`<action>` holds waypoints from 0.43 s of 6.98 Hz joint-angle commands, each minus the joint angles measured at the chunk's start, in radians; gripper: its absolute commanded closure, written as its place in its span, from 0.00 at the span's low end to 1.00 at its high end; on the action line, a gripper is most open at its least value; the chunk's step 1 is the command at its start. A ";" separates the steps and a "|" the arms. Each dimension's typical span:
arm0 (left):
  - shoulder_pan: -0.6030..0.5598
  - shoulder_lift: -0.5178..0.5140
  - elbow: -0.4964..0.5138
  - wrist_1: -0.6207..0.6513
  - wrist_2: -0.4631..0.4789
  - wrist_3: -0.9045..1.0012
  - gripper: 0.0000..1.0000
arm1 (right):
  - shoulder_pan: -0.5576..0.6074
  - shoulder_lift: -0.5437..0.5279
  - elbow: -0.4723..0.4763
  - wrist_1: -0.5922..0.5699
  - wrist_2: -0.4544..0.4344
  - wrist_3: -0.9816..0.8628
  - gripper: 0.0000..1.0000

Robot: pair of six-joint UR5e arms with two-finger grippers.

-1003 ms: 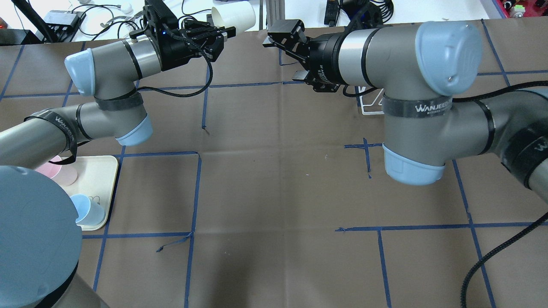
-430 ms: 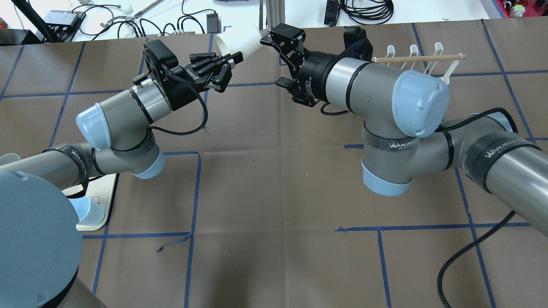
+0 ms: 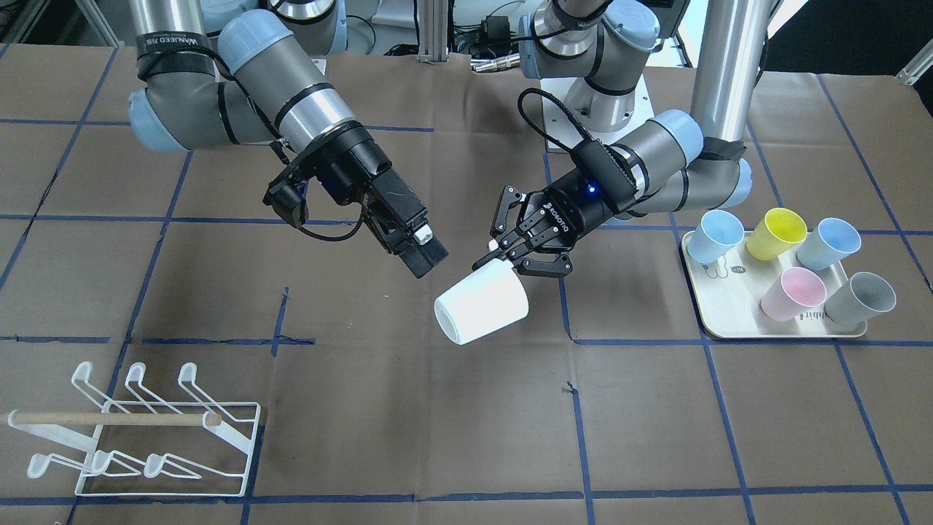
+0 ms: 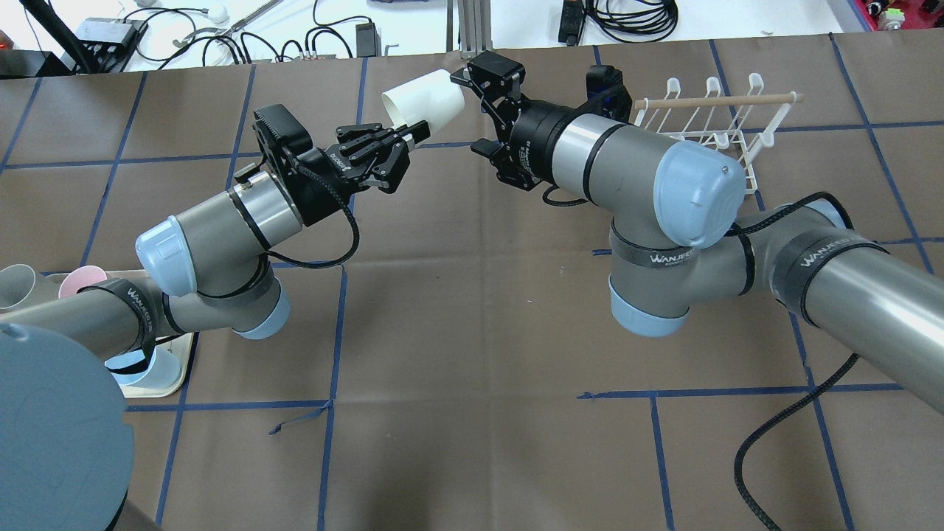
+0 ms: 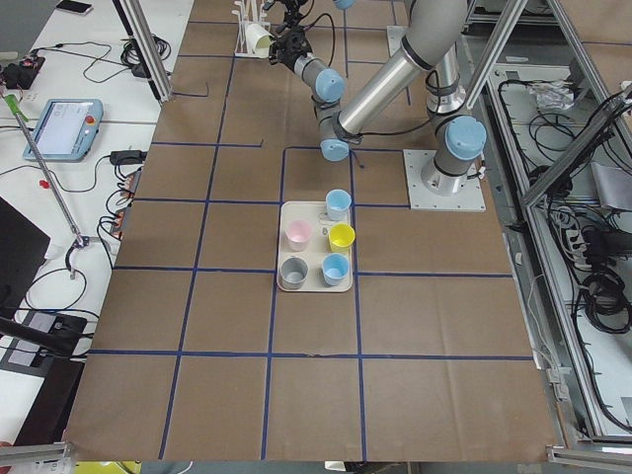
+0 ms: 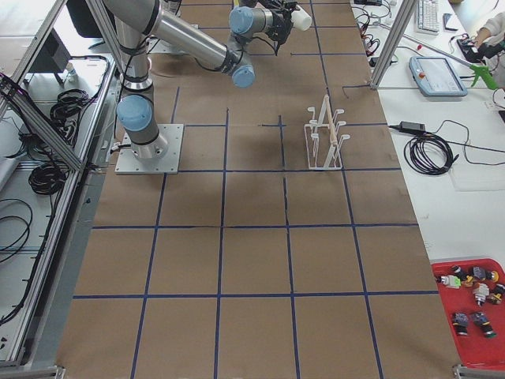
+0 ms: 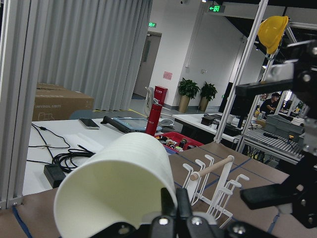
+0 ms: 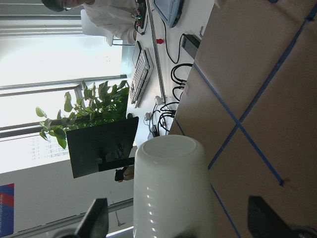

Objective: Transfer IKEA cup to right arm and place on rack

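The white IKEA cup [image 4: 426,105] hangs on its side in the air over the far middle of the table. My left gripper [image 4: 410,133] is shut on its rim; the left wrist view shows the fingertips [image 7: 174,204] pinching the cup [image 7: 116,191] at its wall. My right gripper [image 4: 470,110] is open, right by the cup's closed end. In the right wrist view the cup [image 8: 171,188] stands between the two spread fingers [image 8: 93,224]. The front view shows the cup [image 3: 482,302], left gripper [image 3: 508,255] and right gripper [image 3: 426,255]. The white wire rack [image 4: 712,125] is empty behind the right arm.
A cream tray [image 3: 729,324] holds several coloured cups, at the robot's left. It also shows in the left exterior view [image 5: 315,288]. The rack [image 3: 146,430] stands near the front view's lower left corner. Cables lie beyond the table's far edge.
Both arms have drawn back from the table's far edge. The left gripper carried the cup nearer the right gripper, whose open fingers now flank the cup's end. The rack has come into sight.
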 commanded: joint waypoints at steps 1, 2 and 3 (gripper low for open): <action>-0.021 0.020 -0.017 0.000 -0.002 -0.002 1.00 | 0.022 0.052 -0.016 -0.004 0.004 0.055 0.00; -0.021 0.022 -0.017 0.000 -0.004 -0.004 0.99 | 0.020 0.042 -0.013 -0.004 0.006 0.062 0.00; -0.021 0.022 -0.017 0.000 -0.004 -0.004 0.99 | 0.023 0.041 -0.016 -0.004 0.006 0.062 0.01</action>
